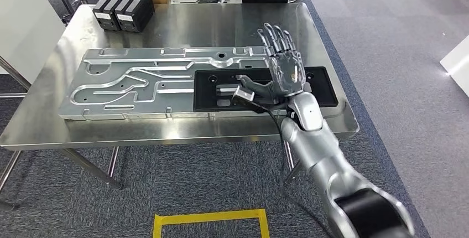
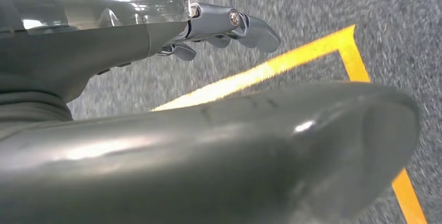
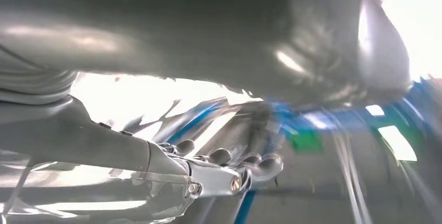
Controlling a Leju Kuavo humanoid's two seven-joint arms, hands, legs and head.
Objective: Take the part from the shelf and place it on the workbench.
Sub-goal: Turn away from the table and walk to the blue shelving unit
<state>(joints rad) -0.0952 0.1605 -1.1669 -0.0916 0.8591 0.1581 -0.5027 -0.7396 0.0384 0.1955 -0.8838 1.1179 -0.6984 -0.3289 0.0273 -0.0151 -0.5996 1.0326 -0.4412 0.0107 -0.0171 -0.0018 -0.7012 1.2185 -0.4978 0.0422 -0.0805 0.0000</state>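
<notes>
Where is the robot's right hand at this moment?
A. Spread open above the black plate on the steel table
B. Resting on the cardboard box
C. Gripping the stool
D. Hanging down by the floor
A: the right hand hovers with its fingers spread over the black plate on the table, holding nothing.

Bare workbench [image 1: 232,25] strip behind part [image 1: 138,83]; black boxes [image 1: 123,9] block far-left corner.

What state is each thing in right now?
Black part: lying flat on the metal plate.
Metal plate: flat on the table.
Right hand: open, fingers spread above the part.
Left hand: hanging over the floor, holding nothing.
Black boxes: standing at the table's far corner.
</notes>
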